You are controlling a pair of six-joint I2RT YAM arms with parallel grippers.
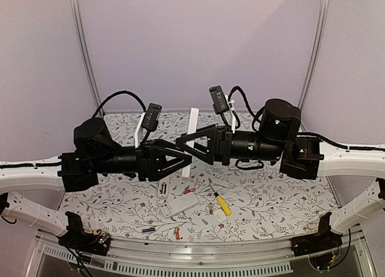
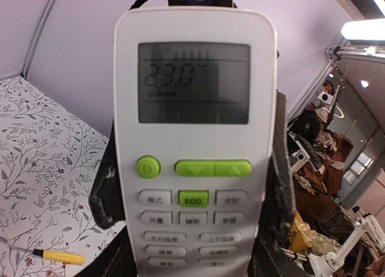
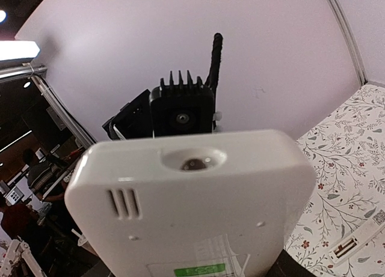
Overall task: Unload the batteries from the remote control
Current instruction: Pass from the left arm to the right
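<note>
Only from above are loose batteries [image 1: 189, 191] seen, lying on the near tabletop [image 1: 271, 208]. The white remote control [image 1: 193, 118] is held upright in mid-air; its display [image 2: 194, 83] and green buttons [image 2: 213, 167] are faced left, its slotted back right, emitter end uppermost. It is clamped by the left claw [image 1: 185, 160] and the right claw [image 1: 191, 140].

Robot lab cell: plain lilac wall panels [image 1: 198, 42] on grey metal posts [image 1: 84, 48], floral-print cloth surface [image 1: 120, 205], cluttered workbenches [image 2: 325, 187] and a ceiling strip light [image 2: 364, 29] outside.
</note>
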